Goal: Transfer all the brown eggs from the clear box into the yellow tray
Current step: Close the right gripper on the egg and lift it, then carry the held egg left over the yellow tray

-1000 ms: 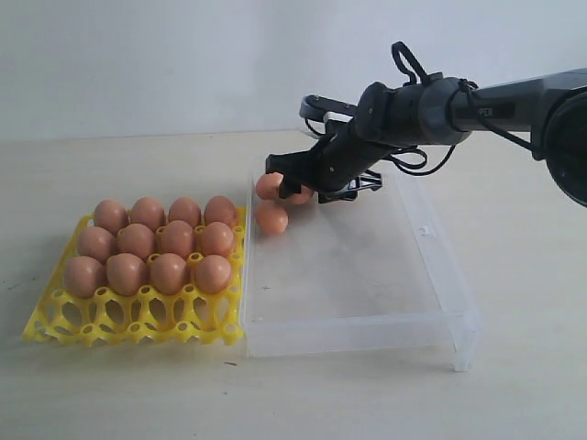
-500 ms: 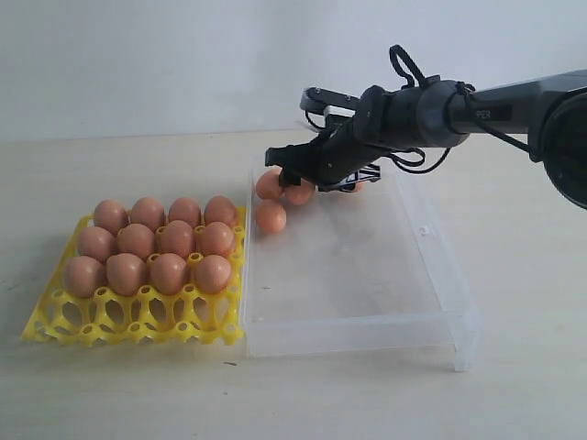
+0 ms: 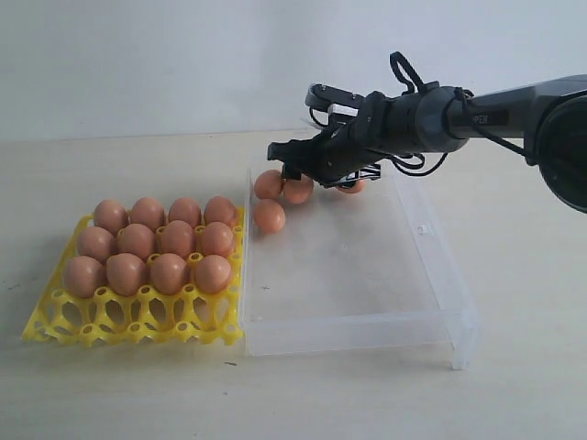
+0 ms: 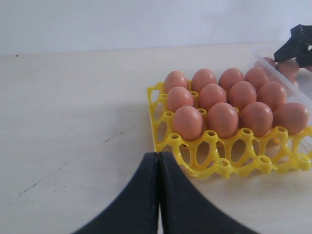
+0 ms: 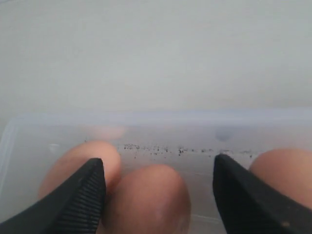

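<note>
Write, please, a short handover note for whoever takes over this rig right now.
Right hand: open, low over the far corner of the clear box nearest the tray. One egg sits between its jaws, not gripped.
Left hand: shut, empty, near the yellow tray.
Done: twelve brown eggs fill three rows of the tray; the near row of cups is empty.
Left: four box eggs visible, three clustered in that corner and one along the far wall, partly behind the right hand.
</note>
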### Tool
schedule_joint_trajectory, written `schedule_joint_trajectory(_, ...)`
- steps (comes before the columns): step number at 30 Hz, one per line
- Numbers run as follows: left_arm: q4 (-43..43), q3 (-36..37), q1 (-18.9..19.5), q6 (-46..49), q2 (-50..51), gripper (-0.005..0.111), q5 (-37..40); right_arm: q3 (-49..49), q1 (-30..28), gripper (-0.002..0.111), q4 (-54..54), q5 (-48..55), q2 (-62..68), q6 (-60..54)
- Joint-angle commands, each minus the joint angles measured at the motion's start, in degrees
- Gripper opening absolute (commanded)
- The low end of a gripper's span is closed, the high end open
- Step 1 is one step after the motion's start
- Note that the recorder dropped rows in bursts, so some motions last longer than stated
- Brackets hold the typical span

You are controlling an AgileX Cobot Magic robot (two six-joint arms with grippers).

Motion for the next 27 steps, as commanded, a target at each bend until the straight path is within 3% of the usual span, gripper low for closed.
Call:
schedule_joint_trajectory(1,-0.1,-0.2,0.1,0.0,-0.3,0.0,-0.6,0.1,0.1,0.062,0.1,0.4,1.1,0.0)
schedule_joint_trajectory(7,-0.1,-0.2,0.1,0.0,-0.3,0.0,-0.6,0.1,0.1,0.058,1.7,0.4,1.9,0.0)
schedule_joint_trajectory(9,-0.1,-0.2,0.1,0.0,-0.3,0.0,-0.6,0.1,0.1,0.048,1.7,0.4,2.0,0.0)
schedule_joint_trajectory(13,-0.1,-0.2,0.1,0.0,-0.3,0.0,-0.6,0.1,0.1,0.004,1.7,0.6,2.0,0.0)
schedule_joint_trajectory(14,-0.1,-0.2,0.1,0.0,-0.3,0.0,-0.6,0.1,0.1,0.0,1.7,0.9,2.0,0.0)
schedule_joint_trajectory(27,-0.1,-0.2,0.1,0.0,-0.3,0.0,-0.6,1.0,0.7,0.0,1.3,2.2,-4.9,-3.4)
